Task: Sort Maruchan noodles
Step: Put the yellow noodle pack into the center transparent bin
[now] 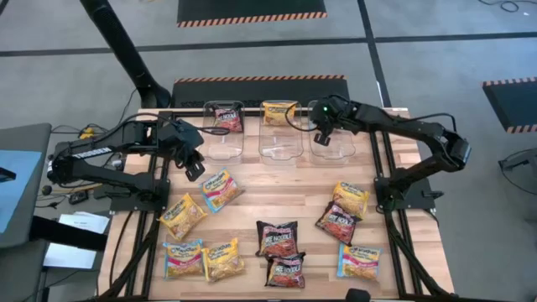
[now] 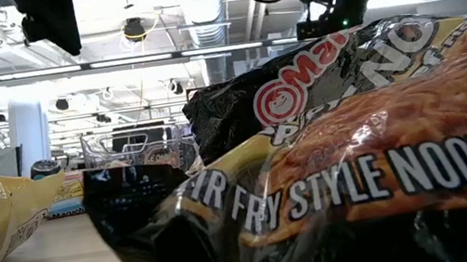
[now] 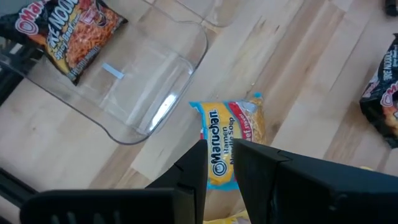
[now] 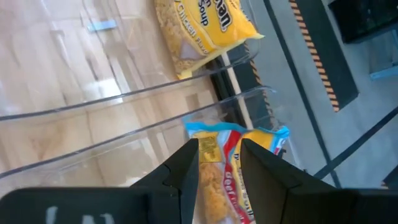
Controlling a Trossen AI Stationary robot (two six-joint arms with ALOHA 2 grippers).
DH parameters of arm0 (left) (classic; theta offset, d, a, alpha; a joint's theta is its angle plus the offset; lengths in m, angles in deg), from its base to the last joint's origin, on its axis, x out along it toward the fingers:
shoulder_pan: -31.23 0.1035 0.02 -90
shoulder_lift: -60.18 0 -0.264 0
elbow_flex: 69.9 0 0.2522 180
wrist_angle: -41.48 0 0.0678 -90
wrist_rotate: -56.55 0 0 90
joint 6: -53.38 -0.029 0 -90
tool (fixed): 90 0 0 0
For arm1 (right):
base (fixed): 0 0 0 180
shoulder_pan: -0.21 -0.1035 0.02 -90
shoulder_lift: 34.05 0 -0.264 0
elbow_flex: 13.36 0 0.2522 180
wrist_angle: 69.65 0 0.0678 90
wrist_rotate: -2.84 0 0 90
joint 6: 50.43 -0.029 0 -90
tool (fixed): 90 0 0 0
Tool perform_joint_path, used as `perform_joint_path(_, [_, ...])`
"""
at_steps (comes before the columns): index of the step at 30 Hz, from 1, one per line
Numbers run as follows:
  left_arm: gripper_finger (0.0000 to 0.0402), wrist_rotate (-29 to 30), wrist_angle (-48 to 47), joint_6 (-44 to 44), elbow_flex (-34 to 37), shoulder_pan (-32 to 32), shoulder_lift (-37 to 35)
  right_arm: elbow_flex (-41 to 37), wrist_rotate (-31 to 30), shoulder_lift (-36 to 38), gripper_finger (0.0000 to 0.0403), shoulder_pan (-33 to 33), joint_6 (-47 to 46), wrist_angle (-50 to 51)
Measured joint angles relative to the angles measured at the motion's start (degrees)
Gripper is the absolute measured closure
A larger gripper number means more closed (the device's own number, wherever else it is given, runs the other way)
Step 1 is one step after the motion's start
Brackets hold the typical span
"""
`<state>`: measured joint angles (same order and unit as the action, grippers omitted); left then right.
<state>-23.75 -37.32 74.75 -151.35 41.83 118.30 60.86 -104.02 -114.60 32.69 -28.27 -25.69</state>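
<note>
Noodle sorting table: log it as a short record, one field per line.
left tub: clear tub holding one dark red-black packet
middle tub: clear tub holding one yellow packet
right tub: clear tub holding one blue-yellow packet
right gripper: over the right tub, open above a blue-yellow packet
left gripper: above a blue-yellow packet on the table, holding nothing
unsorted: nine packets loose on the wooden table

Bright, even overhead light; glare on the clear tubs [image 1: 279, 134]; blurred foreground packet [image 2: 380, 164] in the low view.
</note>
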Motion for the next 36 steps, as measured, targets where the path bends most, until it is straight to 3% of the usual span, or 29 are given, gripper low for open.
perform_joint_path(5, [0.0329, -0.4, 0.0, -0.9, 0.0, 0.0, 0.0, 0.0, 0.0, 0.0, 0.0260, -1.4, -2.3, 2.5])
perform_joint_path(10, [0.0293, 0.2, 0.0, -1.5, 0.0, 0.0, 0.0, 0.0, 0.0, 0.0, 0.0260, -3.0, -4.3, 4.3])
perform_joint_path(15, [0.0261, 1.0, 0.1, 5.5, 0.0, 0.0, 0.0, 0.5, -1.8, 0.0, 0.0260, -6.3, -6.6, 6.0])
perform_joint_path(19, [0.0259, -3.3, 0.0, 9.4, 0.0, -1.0, 0.0, 2.9, -3.1, 0.0, 0.0260, -9.4, -7.5, 7.6])
perform_joint_path(29, [0.0264, -3.5, 0.2, 18.3, 0.0, -10.8, 0.0, 8.9, -4.7, 0.0, 0.0260, -15.7, -16.7, 8.8])
perform_joint_path(36, [0.0264, -3.3, 0.4, 28.5, 5.2, -19.0, 0.0, 13.3, -4.5, 0.0, 0.0260, -22.5, -25.6, 16.3])
